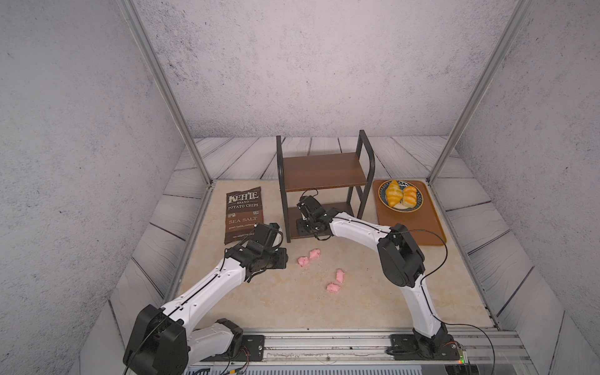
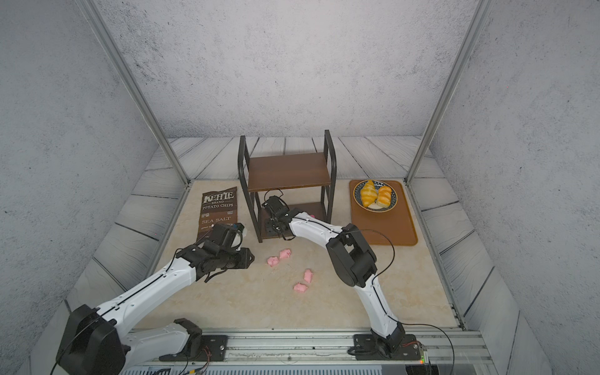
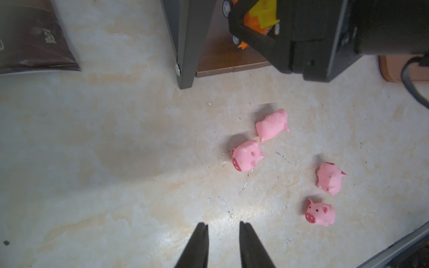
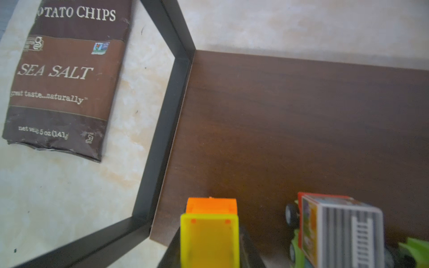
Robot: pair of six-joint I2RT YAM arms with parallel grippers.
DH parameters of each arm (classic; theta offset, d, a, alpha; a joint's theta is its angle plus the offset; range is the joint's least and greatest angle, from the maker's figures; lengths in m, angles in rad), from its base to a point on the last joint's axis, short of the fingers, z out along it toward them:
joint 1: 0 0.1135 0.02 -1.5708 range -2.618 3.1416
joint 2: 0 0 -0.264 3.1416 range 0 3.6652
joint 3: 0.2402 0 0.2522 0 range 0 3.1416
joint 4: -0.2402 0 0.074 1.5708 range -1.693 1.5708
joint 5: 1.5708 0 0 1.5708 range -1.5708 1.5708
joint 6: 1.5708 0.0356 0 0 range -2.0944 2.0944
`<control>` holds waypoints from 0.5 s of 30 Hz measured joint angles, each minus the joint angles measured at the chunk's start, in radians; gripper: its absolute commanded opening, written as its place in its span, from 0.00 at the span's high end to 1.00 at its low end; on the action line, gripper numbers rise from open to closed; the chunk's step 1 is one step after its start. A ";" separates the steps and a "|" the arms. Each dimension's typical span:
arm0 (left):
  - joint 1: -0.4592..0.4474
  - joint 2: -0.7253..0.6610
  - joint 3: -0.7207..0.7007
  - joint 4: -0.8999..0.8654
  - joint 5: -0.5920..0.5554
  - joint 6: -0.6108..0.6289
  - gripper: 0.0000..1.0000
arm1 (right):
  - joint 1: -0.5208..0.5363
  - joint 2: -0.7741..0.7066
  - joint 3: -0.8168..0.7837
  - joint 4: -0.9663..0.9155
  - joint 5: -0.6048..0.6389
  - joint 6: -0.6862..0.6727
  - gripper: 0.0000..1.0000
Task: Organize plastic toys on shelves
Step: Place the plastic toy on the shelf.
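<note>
Right wrist view: your right gripper (image 4: 210, 251) is clamped on the yellow-and-orange plastic truck (image 4: 210, 222) over the dark brown wooden bottom shelf (image 4: 278, 116). Set it down flat, clear of the grey-topped truck (image 4: 343, 229), then release. Your left gripper (image 3: 223, 232) is empty, jaws slightly apart.

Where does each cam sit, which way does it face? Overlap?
Top views: high above the base end, looking down and forward over the table; both show left arm, right arm, rack, pigs.
Left wrist: on the left arm, facing down at the pigs; open left gripper tips show, plus the right gripper clamping the yellow truck.
Right wrist: inside the rack, facing its lower board and the chip bag; yellow truck in its grip, grey truck beside.
Shared: both wrist views catch yellow truck and chip bag.
</note>
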 measured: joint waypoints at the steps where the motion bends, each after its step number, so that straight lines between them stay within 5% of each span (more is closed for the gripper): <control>1: 0.000 0.000 0.000 0.000 0.000 0.001 0.71 | -0.001 0.014 0.016 -0.010 0.001 0.000 0.71; 9: 0.000 0.002 0.000 0.000 0.000 0.003 0.71 | -0.002 0.061 0.079 -0.063 0.014 0.006 0.63; 15: 0.000 0.002 0.000 0.000 0.000 0.003 0.71 | -0.003 0.063 0.086 -0.076 0.021 0.011 0.44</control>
